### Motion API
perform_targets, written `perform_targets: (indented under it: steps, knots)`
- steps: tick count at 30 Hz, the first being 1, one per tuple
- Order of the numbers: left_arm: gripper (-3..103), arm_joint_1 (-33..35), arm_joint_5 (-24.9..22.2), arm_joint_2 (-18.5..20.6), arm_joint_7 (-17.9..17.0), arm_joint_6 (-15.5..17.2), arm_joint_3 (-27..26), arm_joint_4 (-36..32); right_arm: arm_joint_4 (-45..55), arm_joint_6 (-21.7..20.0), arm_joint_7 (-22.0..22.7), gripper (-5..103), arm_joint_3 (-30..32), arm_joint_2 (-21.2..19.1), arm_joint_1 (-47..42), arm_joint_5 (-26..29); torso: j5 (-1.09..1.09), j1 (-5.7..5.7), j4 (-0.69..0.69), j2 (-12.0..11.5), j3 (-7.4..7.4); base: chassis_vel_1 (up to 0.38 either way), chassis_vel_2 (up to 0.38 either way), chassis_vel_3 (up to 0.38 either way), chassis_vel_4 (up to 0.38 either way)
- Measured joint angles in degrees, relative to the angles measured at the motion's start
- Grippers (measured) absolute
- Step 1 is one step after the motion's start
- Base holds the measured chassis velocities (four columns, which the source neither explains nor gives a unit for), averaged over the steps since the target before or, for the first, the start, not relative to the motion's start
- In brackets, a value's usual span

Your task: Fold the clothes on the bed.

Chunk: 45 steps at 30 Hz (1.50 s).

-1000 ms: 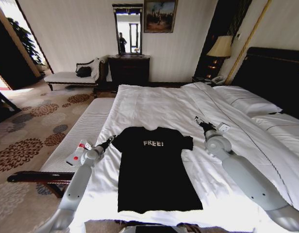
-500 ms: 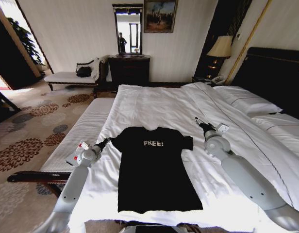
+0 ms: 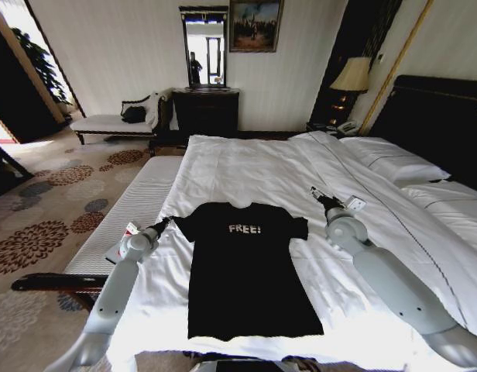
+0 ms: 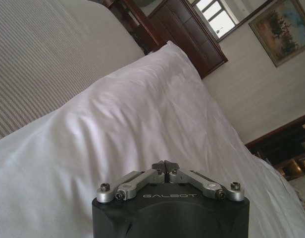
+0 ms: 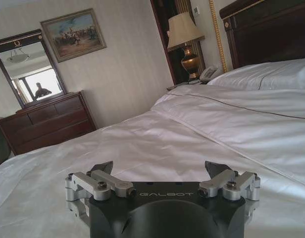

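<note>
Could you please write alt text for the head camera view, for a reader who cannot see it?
A black T-shirt lies flat, unfolded, on a large white bed. The left pincer sits shut near the shirt's left sleeve, and the right pincer is open above the sheet beyond the right sleeve. A striped bench runs along the bed's left side.

Grey-armed robot with black, silver-linked grippers

Both arms are smooth, light grey tubes with rounded joints. The left gripper [image 4: 165,165] has a black housing lettered "GALBOT", silver link bars with dark screws, and small black fingertips; a red-and-white item lies on the bench beside its wrist. The right gripper [image 5: 160,171] has the same black body, lettering, silver links and black tips.
</note>
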Motion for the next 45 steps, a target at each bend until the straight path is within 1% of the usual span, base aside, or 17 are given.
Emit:
perform_targets:
  steps: [10, 20, 23, 25, 27, 29, 31, 33, 34, 36, 38, 39, 40, 41, 42, 43, 45]
  knots:
    - [0, -1.4, 0.2, 0.7, 0.0, 0.1, 0.2, 2.4, -0.1, -0.3, 0.2, 100, -0.2, 0.4, 0.0, -0.1, -0.01, 0.0, 0.01, 0.0, 0.0, 0.0, 0.0, 0.0, 0.0]
    - [0, -1.6, 2.7, 0.4, -0.7, -0.5, -0.1, 4.2, -0.4, -0.4, 0.2, 100, -0.1, 0.3, -0.6, -0.4, 0.0, 0.0, 0.01, 0.0, 0.0, 0.0, 0.0, 0.0, 0.0]
    - [22, -0.4, 4.5, 0.9, -1.6, -1.9, -1.3, 1.0, -0.5, -0.4, 0.2, 100, -0.1, 0.3, -0.6, -0.4, -0.01, 0.0, 0.01, 0.0, 0.0, 0.0, 0.0, 0.0, 0.0]
    - [22, -0.2, 5.0, 1.1, -1.6, -2.2, -1.4, 0.3, -0.6, -0.5, 0.2, 100, -0.1, 0.3, -0.6, -0.4, -0.01, 0.0, 0.01, 0.0, 0.0, 0.0, 0.0, 0.0, 0.0]
    - [32, 1.2, 7.8, 2.4, -1.9, -3.5, -2.9, -3.6, -1.8, -1.1, 0.2, 100, 0.0, 0.3, -0.3, -0.1, 0.0, 0.0, 0.01, 0.0, 0.0, 0.0, 0.0, 0.0, 0.0]
    - [43, 2.3, 7.7, 3.4, -3.1, -3.8, -4.6, -7.5, -3.0, -1.8, 0.2, 100, 0.2, 0.3, 0.0, 1.8, -0.01, 0.0, 0.01, 0.0, 0.0, 0.0, 0.0, 0.0, 0.0]
    - [43, 2.6, 7.3, 3.8, -3.5, -3.9, -5.2, -9.2, -3.4, -2.2, 0.2, 100, 0.3, 0.3, 0.1, 2.8, -0.02, 0.0, 0.01, 0.0, 0.0, 0.0, 0.0, 0.0, 0.0]
    - [54, 4.1, 5.0, 5.8, -4.7, -4.4, -8.1, -17.2, -5.0, -5.3, 1.3, 100, 0.6, 0.2, 0.7, 8.0, -0.01, 0.0, 0.03, 0.0, 0.0, 0.0, 0.0, 0.0, 0.0]
    - [54, 4.1, 5.0, 5.8, -4.7, -4.4, -8.1, -17.2, -5.0, -5.3, 1.3, 100, 0.6, 0.2, 0.7, 8.0, -0.01, 0.0, 0.03, 0.0, 0.0, 0.0, 0.0, 0.0, 0.0]
    - [64, 3.8, 1.1, 8.0, -5.4, -4.4, -9.9, -25.8, -5.6, -7.9, 2.4, 100, 1.5, 0.0, 0.4, 12.9, 0.01, 0.0, 0.05, 0.0, -0.01, 0.0, 0.0, 0.0, 0.0]
    - [76, 2.8, -2.8, 9.8, -6.1, -3.7, -11.4, -31.9, -5.9, -10.8, 5.9, 100, 2.6, 0.6, 0.1, 18.8, 0.02, -0.01, -0.09, 0.0, -0.02, 0.0, 0.0, 0.0, 0.0]
    - [76, 2.6, -4.7, 10.7, -6.4, -3.3, -12.4, -34.7, -6.4, -12.3, 8.1, 100, 3.1, 1.5, 0.4, 22.0, 0.01, -0.01, -0.08, 0.0, -0.01, 0.0, 0.0, 0.0, 0.0]
    - [76, 2.6, -4.7, 10.7, -6.4, -3.3, -12.4, -34.7, -6.4, -12.3, 8.1, 100, 3.1, 1.5, 0.4, 22.0, 0.01, -0.01, -0.08, 0.0, -0.01, 0.0, 0.0, 0.0, 0.0]
    - [81, 2.5, -5.5, 11.1, -6.5, -3.1, -12.9, -36.0, -6.7, -13.1, 9.3, 100, 3.3, 2.1, 0.7, 23.9, 0.02, -0.01, -0.08, 0.0, -0.01, 0.0, 0.0, 0.0, 0.0]
    - [81, 2.4, -6.7, 11.9, -6.5, -2.9, -13.8, -38.1, -7.2, -13.8, 10.6, 100, 3.6, 3.0, 1.1, 25.9, 0.03, -0.01, -0.05, 0.0, -0.02, 0.0, 0.0, 0.0, 0.0]
    - [91, 2.5, -8.6, 13.2, -6.6, -2.6, -15.6, -41.3, -8.7, -14.5, 11.7, 100, 4.0, 4.6, 1.6, 27.8, 0.01, -0.01, 0.05, 0.0, -0.01, 0.0, 0.0, 0.0, 0.0]
    - [96, 2.6, -9.6, 13.9, -6.6, -2.5, -16.7, -43.1, -9.6, -14.6, 11.6, 100, 4.0, 5.3, 1.6, 27.8, 0.0, -0.01, 0.06, 0.0, -0.01, 0.0, 0.0, 0.0, 0.0]
